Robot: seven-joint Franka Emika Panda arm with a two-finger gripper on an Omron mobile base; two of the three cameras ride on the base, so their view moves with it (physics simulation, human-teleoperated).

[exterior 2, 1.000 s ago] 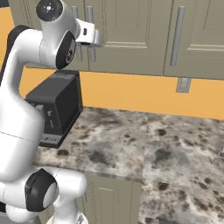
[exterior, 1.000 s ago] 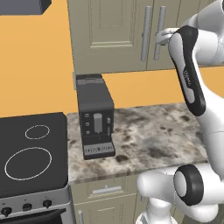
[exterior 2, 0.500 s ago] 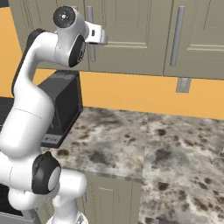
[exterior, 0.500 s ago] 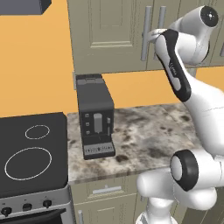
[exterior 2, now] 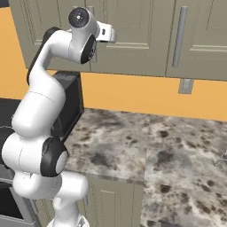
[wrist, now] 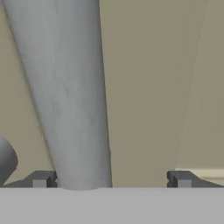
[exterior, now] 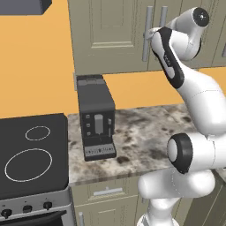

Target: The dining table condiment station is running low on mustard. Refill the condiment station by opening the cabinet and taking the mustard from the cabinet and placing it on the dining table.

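Grey-beige cabinet [exterior: 110, 31], silver bar handle [wrist: 65, 96]

The cabinet [exterior: 110, 35] is cut off at the 12 o'clock edge of the left base view, doors shut, so its contents are hidden. The arm covers the lower part of one door handle [exterior: 147, 31] there, and whether the gripper [exterior: 150, 35] touches that handle cannot be told.

In the hand view the handle [wrist: 65, 92] runs out past the 12 o'clock edge; only the fingertips [wrist: 41, 178] show, wide apart, with the bar just inside the left one.

The stove [exterior: 31, 159] is cut at 9 and 6 o'clock. The coffee machine [exterior 2: 68, 111] is half hidden behind the arm in the right base view.

A thin object [exterior 2: 223, 158] at 3 o'clock is cut off and too small to identify.
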